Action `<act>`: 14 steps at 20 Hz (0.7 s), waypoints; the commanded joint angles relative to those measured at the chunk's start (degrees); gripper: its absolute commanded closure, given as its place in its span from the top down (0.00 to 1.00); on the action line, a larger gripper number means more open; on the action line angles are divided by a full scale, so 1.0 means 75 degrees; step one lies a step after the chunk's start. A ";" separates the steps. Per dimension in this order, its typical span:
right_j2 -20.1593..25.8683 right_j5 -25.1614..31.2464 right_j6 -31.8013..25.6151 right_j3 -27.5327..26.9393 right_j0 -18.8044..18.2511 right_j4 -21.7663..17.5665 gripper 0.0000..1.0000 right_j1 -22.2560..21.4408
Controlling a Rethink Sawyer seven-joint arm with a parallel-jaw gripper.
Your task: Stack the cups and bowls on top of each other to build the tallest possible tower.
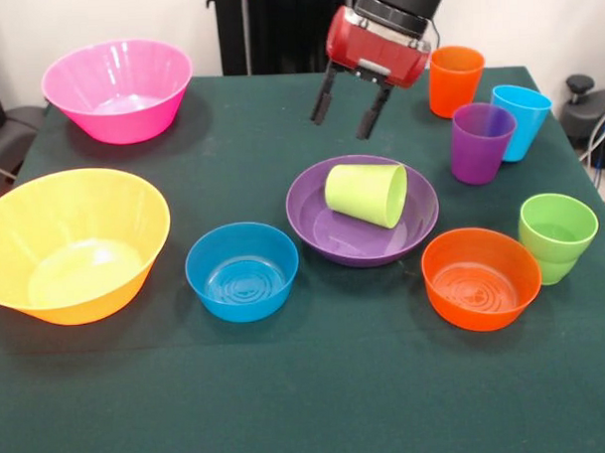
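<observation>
My gripper hangs open and empty above the table, just behind the wide purple bowl. A lime-yellow cup lies on its side inside that bowl. The small blue bowl sits to the left of the purple bowl, the small orange bowl to its right. The orange cup, purple cup, light blue cup and green cup stand upright at the right. The pink bowl is at the far left, the yellow-orange bowl at the near left.
A dark green cloth covers the table. The robot's black pedestal stands at the far edge. A dark chair part shows beyond the right edge.
</observation>
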 commanded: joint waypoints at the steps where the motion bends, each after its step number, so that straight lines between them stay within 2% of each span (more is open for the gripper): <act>1: 0.0626 -0.0575 0.2148 -0.0970 -0.0003 0.0920 1.00 0.0173; 7: 0.0201 -0.0644 0.2162 -0.1056 -0.0009 0.1131 1.00 0.0589; 11: -0.0410 -0.1057 0.2201 -0.0983 -0.0051 0.1398 1.00 0.0971; 14: -0.1072 -0.1463 0.2263 -0.1012 -0.0157 0.1837 1.00 0.1325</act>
